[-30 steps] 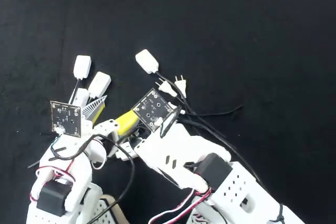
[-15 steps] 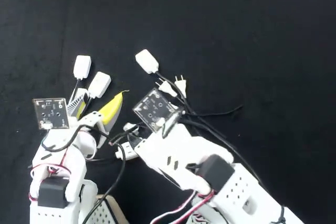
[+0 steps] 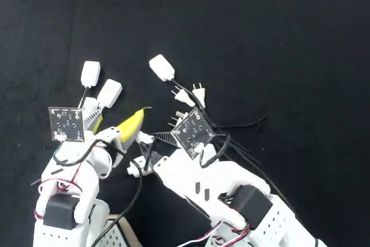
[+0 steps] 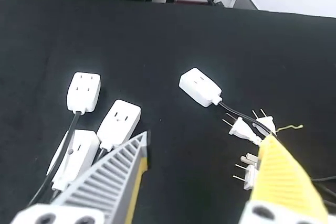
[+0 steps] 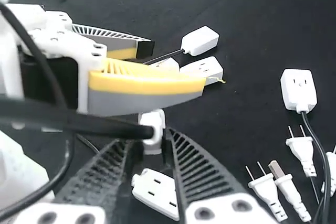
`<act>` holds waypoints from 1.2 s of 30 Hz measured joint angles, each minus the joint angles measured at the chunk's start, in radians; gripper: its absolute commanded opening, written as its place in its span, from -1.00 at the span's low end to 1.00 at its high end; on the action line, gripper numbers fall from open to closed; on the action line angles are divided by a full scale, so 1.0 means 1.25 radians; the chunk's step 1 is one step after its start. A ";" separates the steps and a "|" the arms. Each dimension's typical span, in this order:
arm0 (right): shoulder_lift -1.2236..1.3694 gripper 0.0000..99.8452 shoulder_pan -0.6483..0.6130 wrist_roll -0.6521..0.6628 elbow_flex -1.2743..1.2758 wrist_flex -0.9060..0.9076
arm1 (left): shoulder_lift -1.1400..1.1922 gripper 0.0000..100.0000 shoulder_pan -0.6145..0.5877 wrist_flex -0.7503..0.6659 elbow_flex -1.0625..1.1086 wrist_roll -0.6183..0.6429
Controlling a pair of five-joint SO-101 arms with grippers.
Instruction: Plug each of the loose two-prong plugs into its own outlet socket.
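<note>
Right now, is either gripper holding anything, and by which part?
The right gripper pinches a white plug by its body, near the cord end; its prongs are hidden. The left gripper is open and holds nothing.

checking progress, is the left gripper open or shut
Open: the left gripper has its grey and yellow fingers wide apart, nothing between them.

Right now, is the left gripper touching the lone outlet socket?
Apart. The left wrist view shows bare black table between the lone outlet socket and the grey finger of the open left gripper.
</note>
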 measured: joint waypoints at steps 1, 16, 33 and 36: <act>0.000 -0.98 0.000 0.000 0.000 0.000 | 0.000 -0.34 0.014 0.004 -0.001 0.000; -0.004 -0.98 0.000 -0.021 0.041 -0.048 | 0.002 -0.34 0.060 0.025 -0.001 0.000; -0.007 -0.98 0.097 -0.093 -0.036 0.006 | 0.000 -0.34 -0.039 0.029 -0.002 -0.074; -0.007 -0.98 0.136 -0.151 -0.052 -0.023 | 0.000 -0.34 -0.018 0.038 0.009 -0.077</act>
